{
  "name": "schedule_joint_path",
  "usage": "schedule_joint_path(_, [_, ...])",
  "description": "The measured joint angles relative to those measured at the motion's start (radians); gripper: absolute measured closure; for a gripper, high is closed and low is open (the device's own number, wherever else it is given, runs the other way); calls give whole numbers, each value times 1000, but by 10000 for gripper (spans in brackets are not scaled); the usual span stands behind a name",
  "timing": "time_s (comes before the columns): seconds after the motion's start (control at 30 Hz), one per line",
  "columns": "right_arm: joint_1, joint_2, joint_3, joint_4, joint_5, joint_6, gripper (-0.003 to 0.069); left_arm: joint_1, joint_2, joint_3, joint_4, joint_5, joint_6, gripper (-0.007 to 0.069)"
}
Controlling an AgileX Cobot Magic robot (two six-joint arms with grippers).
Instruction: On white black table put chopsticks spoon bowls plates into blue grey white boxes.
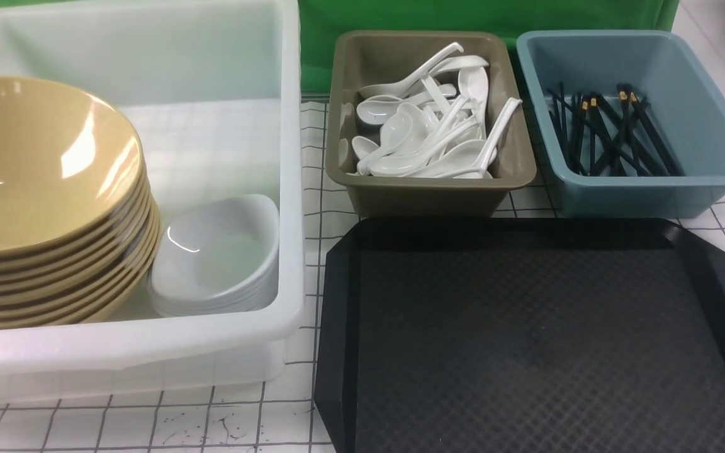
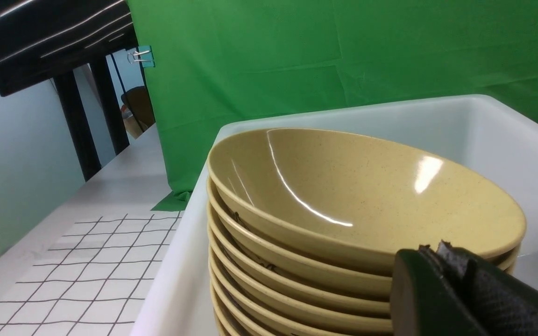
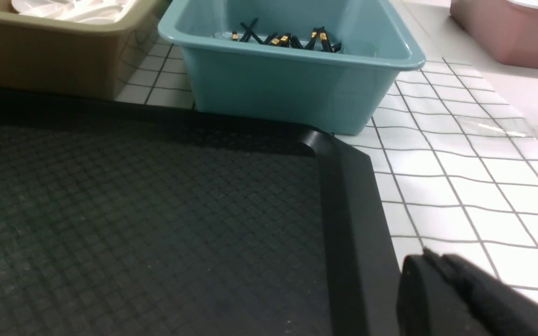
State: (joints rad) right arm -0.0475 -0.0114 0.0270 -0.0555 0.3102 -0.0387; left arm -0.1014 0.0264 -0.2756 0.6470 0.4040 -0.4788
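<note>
Far left: my large translucent white plastic tub (image 1: 224, 63) holds stacked glossy mustard-tan bowls (image 1: 41, 163) and small white rounded-square dishes (image 1: 218, 251). Olive-grey tub (image 1: 425, 189): white soup spoons (image 1: 425, 132). Dusty-blue tub (image 1: 646, 189), far right: black chopsticks (image 1: 608, 132). Only my wrist views show my claws: left gripper (image 2: 442, 254) closed and empty beside the bowls, right gripper (image 3: 430, 261) closed and empty over the black textured tray (image 3: 157, 210)'s edge.
</note>
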Motion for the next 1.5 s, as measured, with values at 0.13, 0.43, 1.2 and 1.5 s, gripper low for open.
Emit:
schedule_joint_path(0.13, [0, 0, 0, 0, 0, -3, 605, 0, 0, 0, 0, 0, 0, 638])
schedule_joint_path(0.43, [0, 0, 0, 1, 0, -3, 598, 0, -16, 33, 0, -20, -1, 638])
schedule_joint_path(1.2, [0, 0, 0, 5, 2, -11, 580, 1, -40, 301, -587, -71, 314, 638])
schedule_joint_path(1.5, [0, 0, 0, 5, 2, -11, 579, 12, -40, 300, -610, -80, 325, 638])
